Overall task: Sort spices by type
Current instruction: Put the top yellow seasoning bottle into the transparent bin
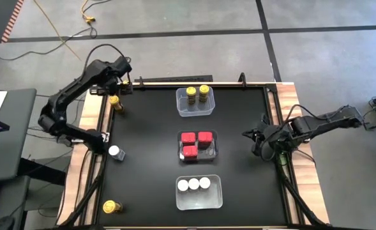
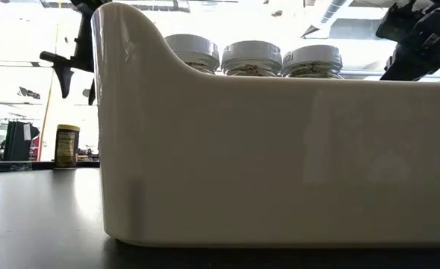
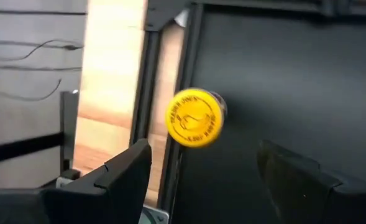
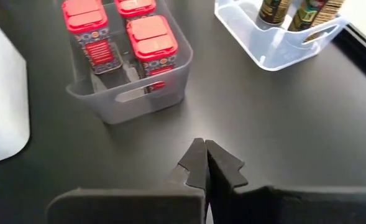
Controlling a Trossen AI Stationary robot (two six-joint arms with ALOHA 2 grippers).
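Observation:
A yellow-capped amber jar (image 1: pixel 115 102) (image 3: pixel 195 117) stands upright on the black table near its far left edge. My left gripper (image 1: pixel 122 86) (image 3: pixel 207 171) hovers above it, open, with nothing between its fingers. A white-capped jar (image 1: pixel 115 152) and another yellow-capped jar (image 1: pixel 111 206) stand farther along the left edge. Three clear tubs sit down the middle. The far tub (image 1: pixel 208 110) holds two yellow-capped jars, the middle tub (image 1: pixel 214 152) three red tins, the near tub (image 1: pixel 216 198) three white-capped jars. My right gripper (image 1: pixel 250 134) (image 4: pixel 205 163) waits shut at the right side.
A dark rail (image 3: pixel 170 93) and a wooden strip (image 1: pixel 93 121) border the table on the left, close to the jar under my left gripper. In the low view the near tub's white wall (image 2: pixel 279 164) fills most of the picture. Bare black table lies between the tubs and both side edges.

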